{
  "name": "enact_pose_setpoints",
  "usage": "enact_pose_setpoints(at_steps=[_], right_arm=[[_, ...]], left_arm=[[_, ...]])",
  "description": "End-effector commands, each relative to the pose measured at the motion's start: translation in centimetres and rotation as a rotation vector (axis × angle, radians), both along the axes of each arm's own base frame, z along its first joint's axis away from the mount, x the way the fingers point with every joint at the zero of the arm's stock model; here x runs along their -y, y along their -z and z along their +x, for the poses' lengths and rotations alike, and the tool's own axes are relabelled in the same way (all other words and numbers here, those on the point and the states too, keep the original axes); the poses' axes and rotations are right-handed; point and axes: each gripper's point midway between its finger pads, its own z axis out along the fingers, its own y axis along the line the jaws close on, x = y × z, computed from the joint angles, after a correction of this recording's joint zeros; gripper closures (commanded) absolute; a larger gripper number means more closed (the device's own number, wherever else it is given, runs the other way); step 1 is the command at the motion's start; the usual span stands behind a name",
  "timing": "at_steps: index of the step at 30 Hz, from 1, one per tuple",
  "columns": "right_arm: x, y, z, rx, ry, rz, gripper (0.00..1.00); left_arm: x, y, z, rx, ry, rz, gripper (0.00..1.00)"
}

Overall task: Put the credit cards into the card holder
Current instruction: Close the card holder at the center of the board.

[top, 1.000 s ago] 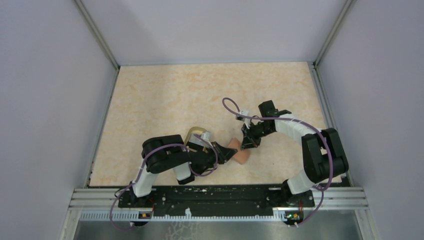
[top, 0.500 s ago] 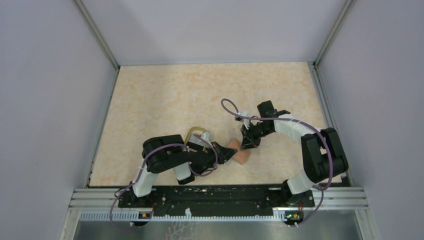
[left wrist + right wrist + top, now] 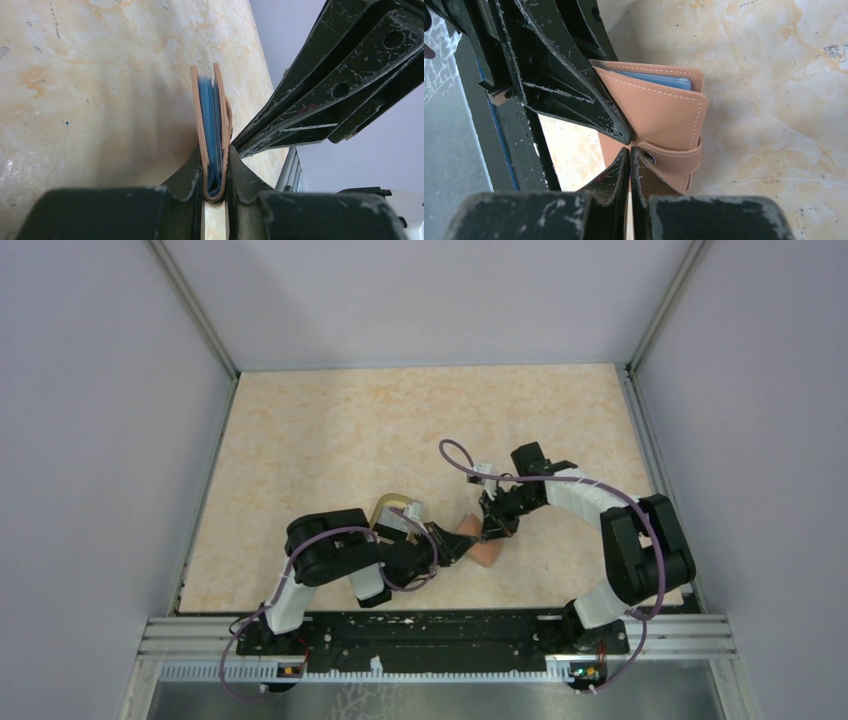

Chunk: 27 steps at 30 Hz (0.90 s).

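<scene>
The card holder, light pinkish-tan with a blue inside, is held upright off the table near the front middle. My left gripper is shut on its folded spine, and its open edge points away from the camera. My right gripper is shut with nothing between its fingers; its tips touch the holder's face beside the snap tab. The left gripper's finger crosses the right wrist view. From above, the right gripper meets the holder from the far right. The credit cards are hidden.
An oval tan-rimmed dish lies just behind the left arm's wrist, partly covered by it. The marbled table is walled on three sides, and the arms' mounting rail runs along the near edge.
The right gripper has edged slightly left toward the card holder. The left gripper and the holder have stayed in place.
</scene>
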Motion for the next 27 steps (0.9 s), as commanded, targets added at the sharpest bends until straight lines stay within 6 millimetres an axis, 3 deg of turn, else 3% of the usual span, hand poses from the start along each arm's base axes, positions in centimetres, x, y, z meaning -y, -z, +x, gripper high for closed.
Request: enact_pose_setpoints(at_steps=[1, 9, 12, 17, 21, 27], right_arm=[[-0.7, -0.7, 0.3, 0.03, -0.004, 0.016, 1.0], [-0.4, -1.0, 0.4, 0.039, -0.01, 0.014, 1.0], [-0.9, -2.4, -0.1, 0.039, -0.062, 0.059, 1.0], [-0.6, -4.9, -0.2, 0.202, -0.088, 0.096, 0.75], [0.1, -5.9, 0.7, 0.362, -0.077, 0.074, 0.69], [2.4, -4.4, 3.5, 0.493, 0.019, -0.092, 0.57]], left_arm=[[0.7, -2.6, 0.1, 0.041, 0.001, -0.105, 1.0], [0.5, -2.4, 0.2, 0.036, -0.006, -0.105, 1.0], [0.1, -2.4, 0.2, 0.032, -0.016, -0.107, 1.0], [-0.2, -2.2, 0.3, 0.022, -0.029, -0.11, 1.0], [-0.2, -2.2, 0.3, 0.016, -0.032, -0.118, 1.0], [-0.1, -2.1, 0.4, 0.012, -0.032, -0.116, 1.0]])
